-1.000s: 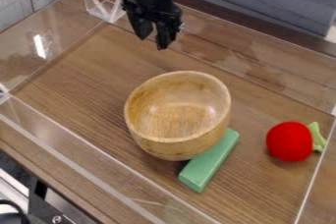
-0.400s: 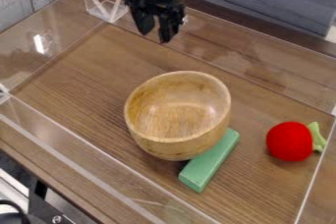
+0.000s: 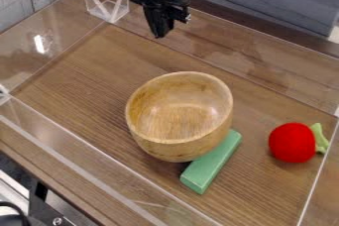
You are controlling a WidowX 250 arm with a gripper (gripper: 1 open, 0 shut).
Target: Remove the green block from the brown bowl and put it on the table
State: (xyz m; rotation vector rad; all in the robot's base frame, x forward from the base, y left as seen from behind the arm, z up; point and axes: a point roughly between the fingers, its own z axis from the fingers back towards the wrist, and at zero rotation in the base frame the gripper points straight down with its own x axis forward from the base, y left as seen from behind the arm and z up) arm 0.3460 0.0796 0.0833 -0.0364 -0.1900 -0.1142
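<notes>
**Green block already out on the table, gripper shut and empty**

Black and drawn to a narrow point, your gripper (image 3: pixel 162 29) hung at the far side of the table (image 3: pixel 79 81), jaws pressed together with nothing between them. It stood well apart from everything loose on the surface, pointing almost straight down.

Nearer the camera sat the brown bowl (image 3: pixel 179 115), upright and with nothing inside it that you could see. The green block (image 3: pixel 212 163) lay flat on the wood just outside the bowl's near right wall, one long side touching or all but touching it. A red round object (image 3: pixel 295 142) rested farther right, apart from both.

By that layout, you could judge the job essentially finished: block out, block on the table, nothing left in the bowl to lift. What remained, if anything, was parking the arm.

Against the picture from a second before, the jaws had gone from spread to fully closed, and the gripper sat slightly higher in view. Bowl, block and red object had not shifted.
</notes>
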